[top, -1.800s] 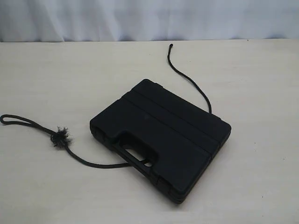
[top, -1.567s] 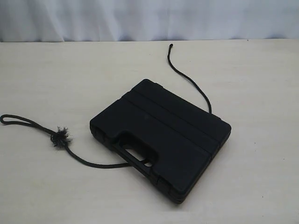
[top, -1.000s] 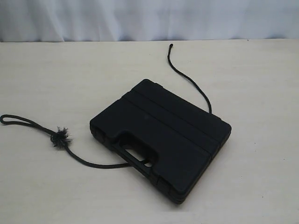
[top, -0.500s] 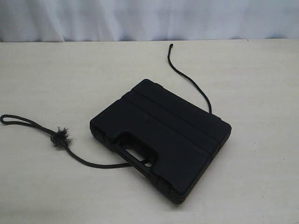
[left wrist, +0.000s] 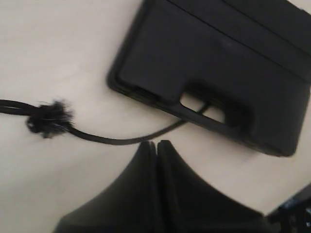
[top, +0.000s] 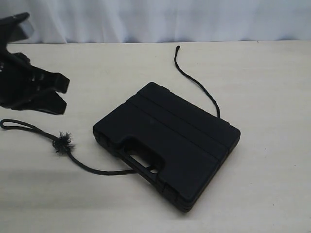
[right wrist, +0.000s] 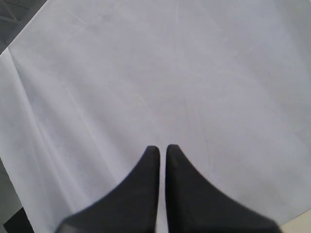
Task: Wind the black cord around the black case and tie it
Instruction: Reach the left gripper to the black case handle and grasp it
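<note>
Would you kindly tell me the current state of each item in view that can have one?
black case: closed, lying flat on the table, not wrapped.
black cord: slack on the table, running into the case's handle slot and emerging on the far side, not tied around the case.
left pincer: shut, empty, above the cord's knotted end.
right pincer: shut, empty, facing a white backdrop.
</note>
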### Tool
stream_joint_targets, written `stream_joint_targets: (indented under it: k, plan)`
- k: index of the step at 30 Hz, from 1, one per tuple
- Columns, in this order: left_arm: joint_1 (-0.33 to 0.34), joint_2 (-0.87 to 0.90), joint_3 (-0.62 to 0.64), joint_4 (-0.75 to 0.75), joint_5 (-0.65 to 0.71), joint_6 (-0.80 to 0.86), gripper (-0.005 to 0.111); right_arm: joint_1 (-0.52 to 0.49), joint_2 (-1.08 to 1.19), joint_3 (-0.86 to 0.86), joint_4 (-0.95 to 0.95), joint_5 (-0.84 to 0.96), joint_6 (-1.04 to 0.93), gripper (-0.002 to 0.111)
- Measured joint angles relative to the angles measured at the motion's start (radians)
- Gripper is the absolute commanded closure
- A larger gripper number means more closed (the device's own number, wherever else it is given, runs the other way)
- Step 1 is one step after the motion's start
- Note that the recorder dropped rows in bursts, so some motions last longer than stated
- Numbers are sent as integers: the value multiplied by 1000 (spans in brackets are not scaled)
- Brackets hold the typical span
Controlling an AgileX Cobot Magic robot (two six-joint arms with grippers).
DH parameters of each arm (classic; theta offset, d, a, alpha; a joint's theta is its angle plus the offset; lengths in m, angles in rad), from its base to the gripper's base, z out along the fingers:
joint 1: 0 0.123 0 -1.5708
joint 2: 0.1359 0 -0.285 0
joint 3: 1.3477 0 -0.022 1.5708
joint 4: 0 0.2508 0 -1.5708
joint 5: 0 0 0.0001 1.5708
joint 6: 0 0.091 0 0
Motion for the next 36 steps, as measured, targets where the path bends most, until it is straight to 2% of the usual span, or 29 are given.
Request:
stream_joint_targets:
  k: [2, 5, 6, 9, 11, 15, 19, 27, 32, 36]
  plan:
    - [-32, 29, 0, -28, 17, 48, 107, 0, 0, 0, 0, 0, 0, 104]
    - [-118, 59, 0, -19, 18, 76, 107, 0, 0, 0, 0, 2, 0, 104]
    - [-153, 65, 0, -3, 10, 79, 107, 0, 0, 0, 0, 2, 0, 104]
    - [-314, 83, -2, 109, -78, 89, 107, 0, 0, 0, 0, 4, 1, 104]
    - [-359, 104, -4, 134, -110, 73, 107, 0, 0, 0, 0, 4, 1, 104]
    - [-368, 214, -4, 190, -135, -145, 107, 0, 0, 0, 0, 8, 1, 104]
    - [-382, 339, -4, 188, -203, -227, 107, 0, 0, 0, 0, 12, 1, 104]
    - [-390, 472, -4, 176, -367, -246, 107, 0, 0, 0, 0, 12, 5, 104]
    - [-390, 490, -12, 176, -450, -246, 107, 0, 0, 0, 0, 12, 5, 104]
    - [-361, 506, -12, 176, -519, -246, 107, 0, 0, 0, 0, 12, 5, 104]
